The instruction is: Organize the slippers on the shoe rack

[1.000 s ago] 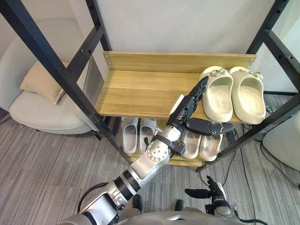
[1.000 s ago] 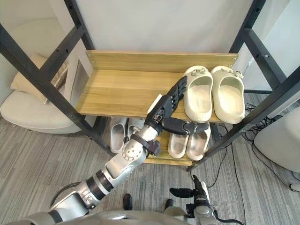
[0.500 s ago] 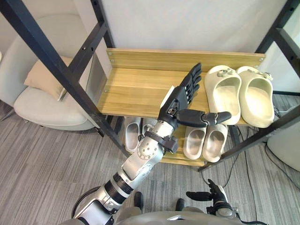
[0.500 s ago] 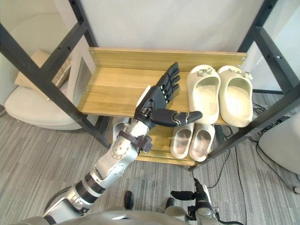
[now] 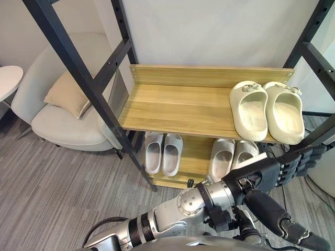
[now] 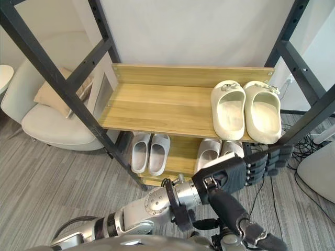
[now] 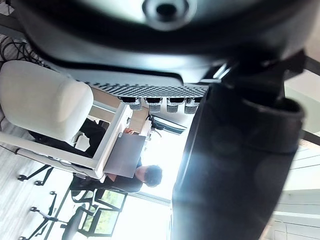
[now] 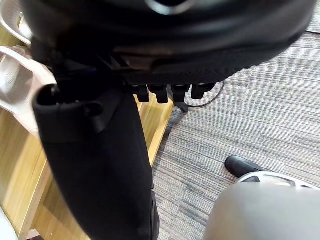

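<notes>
A pair of cream slippers (image 5: 266, 111) stands side by side at the right end of the wooden top shelf (image 5: 178, 107), toes toward the wall. On the lower shelf (image 5: 196, 155) a light grey pair (image 5: 163, 152) sits at the left and a beige pair (image 5: 231, 157) at the right. My left hand (image 5: 272, 175) hovers in front of the rack's right side, below the top shelf's front edge, open and holding nothing, with its thumb (image 7: 225, 165) stretched out. My right hand (image 8: 100, 165) hangs low over the carpet by the rack's foot, open and empty.
Black frame posts (image 5: 84, 78) slant across the left and right of the rack. A pale armchair with a tan cushion (image 5: 65, 97) stands to the left, beside a white round table (image 5: 8, 78). Grey carpet lies before the rack. A person sits at a desk (image 7: 135, 175).
My left hand has drawn back from beside the cream slippers on the top shelf to below and in front of the shelf's right end. The camera has shifted too.
</notes>
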### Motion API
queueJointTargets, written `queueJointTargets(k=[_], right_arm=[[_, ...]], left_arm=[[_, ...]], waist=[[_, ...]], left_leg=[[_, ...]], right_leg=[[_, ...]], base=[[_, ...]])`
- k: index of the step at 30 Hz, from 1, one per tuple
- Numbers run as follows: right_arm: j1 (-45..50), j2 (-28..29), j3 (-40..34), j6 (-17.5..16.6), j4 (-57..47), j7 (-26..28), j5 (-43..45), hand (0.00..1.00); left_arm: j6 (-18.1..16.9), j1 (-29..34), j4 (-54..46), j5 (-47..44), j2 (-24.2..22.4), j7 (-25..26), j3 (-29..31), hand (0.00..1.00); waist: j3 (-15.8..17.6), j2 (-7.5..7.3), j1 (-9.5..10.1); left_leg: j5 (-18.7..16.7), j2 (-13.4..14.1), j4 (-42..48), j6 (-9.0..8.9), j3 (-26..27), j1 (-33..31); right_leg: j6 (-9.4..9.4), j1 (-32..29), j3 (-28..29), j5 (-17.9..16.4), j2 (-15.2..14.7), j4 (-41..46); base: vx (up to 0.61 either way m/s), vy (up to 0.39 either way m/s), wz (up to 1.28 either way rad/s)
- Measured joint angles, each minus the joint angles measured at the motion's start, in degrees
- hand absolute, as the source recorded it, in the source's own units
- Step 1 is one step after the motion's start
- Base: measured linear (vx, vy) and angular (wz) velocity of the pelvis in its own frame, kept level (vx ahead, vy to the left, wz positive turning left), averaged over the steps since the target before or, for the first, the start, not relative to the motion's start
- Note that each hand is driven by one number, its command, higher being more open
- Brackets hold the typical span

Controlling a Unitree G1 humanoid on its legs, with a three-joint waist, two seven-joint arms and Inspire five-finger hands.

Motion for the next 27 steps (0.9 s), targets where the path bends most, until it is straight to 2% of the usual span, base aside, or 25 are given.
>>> queueJointTargets(k=[3,5,10,12,15,17,21,26,27], right_arm=[[-0.05,0.1,0.34,0.05,0.0,0.01,-0.02,1.0],[0.21,0.38,0.34,0.05,0.01,0.04,-0.09,1.0],[0.11,0.55,0.33,-0.02,-0.01,0.11,-0.32,1.0],[0.19,0.6,0.32,-0.01,-0.01,0.1,-0.54,1.0],[0.2,1.13,0.22,-0.01,-0.01,0.09,-0.55,1.0],[0.18,1.41,0.15,-0.01,-0.01,0.08,-0.55,1.0],[0.27,2.64,-1.2,0.01,0.0,0.07,-0.55,1.0],[0.19,2.89,-2.07,0.03,0.01,0.06,-0.54,1.0],[0.03,2.94,-2.21,0.02,0.01,0.06,-0.54,1.0]], left_arm=[[-0.81,0.71,1.39,-0.01,0.25,-0.6,-0.21,1.0],[-1.54,2.46,6.87,1.64,0.63,-2.22,0.06,1.0],[0.05,9.41,22.27,12.41,4.19,-3.23,2.94,1.0],[0.09,12.6,26.07,15.19,4.69,-3.23,6.41,1.0],[0.03,17.2,31.15,19.83,4.88,-1.92,15.69,1.0],[0.01,18.25,32.69,20.99,4.98,-1.28,19.25,1.0],[-0.04,21.3,39.85,25.42,5.22,1.97,32.5,1.0],[-0.04,22.64,45.21,28.17,4.71,4.91,40.85,1.0],[-0.12,22.91,47.2,29.05,4.6,6.08,44.02,1.0]], waist=[[0.01,-0.41,-0.06],[-0.12,-0.92,-0.14],[-0.21,-1.11,-0.39],[-0.08,-1.32,-0.35],[0.44,-2.25,-0.21],[0.55,-2.48,-0.18],[0.88,-3.67,0.05],[0.87,-3.73,0.15],[0.88,-3.75,0.3]], left_leg=[[-0.04,-0.14,-0.14,-0.04,-0.01,0.69],[-0.31,-0.27,-0.22,-0.21,0.07,1.93],[-0.38,-0.06,-0.24,-0.26,0.2,2.35],[-0.39,-0.03,-0.25,-0.28,0.2,2.34],[-0.49,0.01,-0.24,-0.4,0.2,2.39],[-0.54,0.03,-0.24,-0.45,0.2,2.41],[-1.1,-0.04,-0.17,-0.52,0.28,2.41],[-1.39,-0.19,0.02,-0.44,0.28,2.3],[-1.44,-0.19,0.02,-0.45,0.31,2.3]], right_leg=[[0.07,0.92,-0.14,0.08,0.25,-0.16],[0.12,2.09,-0.1,0.04,0.27,-0.44],[0.12,2.35,0.03,-0.02,0.52,-0.5],[0.33,2.39,0.02,-0.17,0.55,-0.57],[0.33,2.6,-0.01,-0.17,0.64,-0.83],[0.33,2.67,-0.01,-0.17,0.69,-0.97],[0.08,2.98,-0.01,-0.01,0.77,-1.73],[0.22,3.04,-0.05,-0.18,0.71,-1.98],[0.24,3.04,-0.04,-0.23,0.72,-1.98]], base=[[0.0,0.0,0.0],[-0.01,0.002,-0.02],[0.0,0.001,-0.01],[0.0,0.0,0.0],[0.0,0.0,0.0],[0.0,0.0,0.0],[0.04,0.003,-0.01],[0.06,0.013,0.0],[0.0,0.0,0.0]])
